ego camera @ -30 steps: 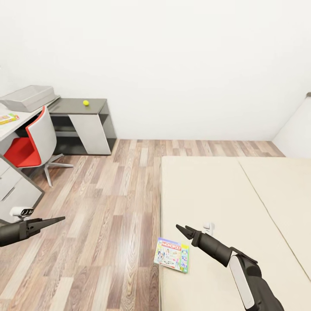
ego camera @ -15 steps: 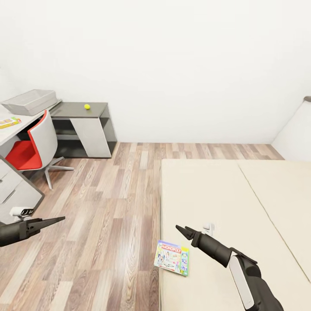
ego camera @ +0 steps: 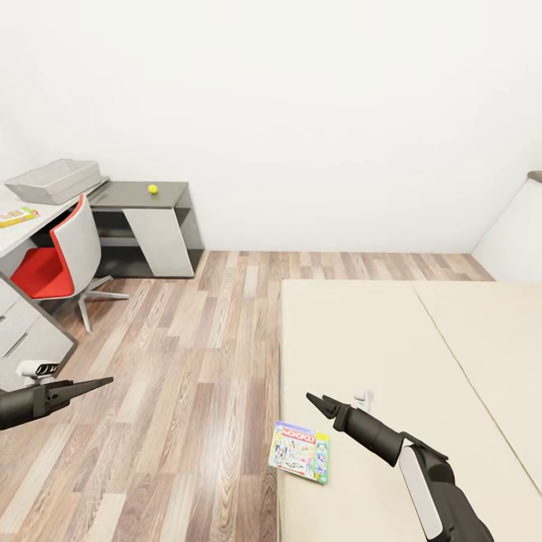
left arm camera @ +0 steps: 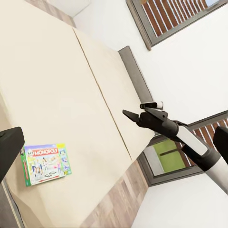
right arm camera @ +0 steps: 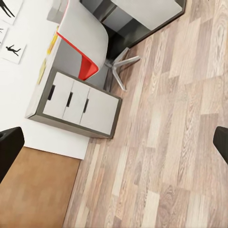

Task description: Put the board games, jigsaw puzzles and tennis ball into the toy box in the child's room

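Observation:
A Monopoly board game (ego camera: 300,451) lies flat on the near left corner of the beige bed (ego camera: 391,339), also seen as the game (left arm camera: 46,163) in the left wrist view. My right gripper (ego camera: 317,400) hovers open just above and right of it, apart from it. My left gripper (ego camera: 96,385) hangs open over the wood floor, far left of the bed; its dark fingers (left arm camera: 9,148) frame the left wrist view. On the white desk at the left sit the grey toy box (ego camera: 54,179) and a colourful flat box (ego camera: 15,217), on the far grey unit a yellow tennis ball.
A red and white swivel chair (ego camera: 64,252) stands at the desk. A grey drawer unit (ego camera: 26,339) is at the left edge, near my left arm. Wood floor (ego camera: 196,354) stretches between bed and desk. White walls close the room behind.
The whole picture has shifted slightly as the camera moved. Both arms hold the same pose and the Monopoly game lies where it was.

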{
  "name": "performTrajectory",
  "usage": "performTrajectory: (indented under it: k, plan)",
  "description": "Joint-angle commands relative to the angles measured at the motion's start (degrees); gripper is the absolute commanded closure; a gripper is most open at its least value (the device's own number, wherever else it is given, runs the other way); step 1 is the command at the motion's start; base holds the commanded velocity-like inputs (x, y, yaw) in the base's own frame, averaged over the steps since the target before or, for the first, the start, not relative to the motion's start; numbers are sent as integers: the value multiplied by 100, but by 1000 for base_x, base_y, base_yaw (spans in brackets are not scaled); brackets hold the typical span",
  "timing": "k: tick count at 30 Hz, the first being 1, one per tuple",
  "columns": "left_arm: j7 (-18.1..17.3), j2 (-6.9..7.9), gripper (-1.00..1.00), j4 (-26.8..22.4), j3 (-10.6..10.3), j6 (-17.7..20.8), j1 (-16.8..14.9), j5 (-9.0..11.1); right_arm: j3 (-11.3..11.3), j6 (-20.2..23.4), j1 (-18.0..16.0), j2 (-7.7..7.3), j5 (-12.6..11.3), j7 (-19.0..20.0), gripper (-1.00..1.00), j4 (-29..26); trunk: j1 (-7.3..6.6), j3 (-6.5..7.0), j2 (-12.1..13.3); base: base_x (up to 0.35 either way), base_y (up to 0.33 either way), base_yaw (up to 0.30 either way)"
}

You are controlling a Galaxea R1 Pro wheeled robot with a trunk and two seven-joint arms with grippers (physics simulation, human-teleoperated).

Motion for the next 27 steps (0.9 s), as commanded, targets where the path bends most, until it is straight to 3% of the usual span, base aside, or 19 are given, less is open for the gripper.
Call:
performTrajectory:
  k: [1,24,27]
  plan:
    - [-21,3,-100,0,-2,61,-3,1,-14,43,-4,5,-27,12,-100,-1,3,-9,-10,0,0,0]
    - [-21,4,-100,0,4,61,-3,-4,-19,43,-4,3,-27,8,-100,0,3,72,-10,0,0,0]
    - [-21,3,-100,98,-18,-10,54,-102,-44,37,5,15,-58,105,-100,44,3,72,-10,0,0,0]
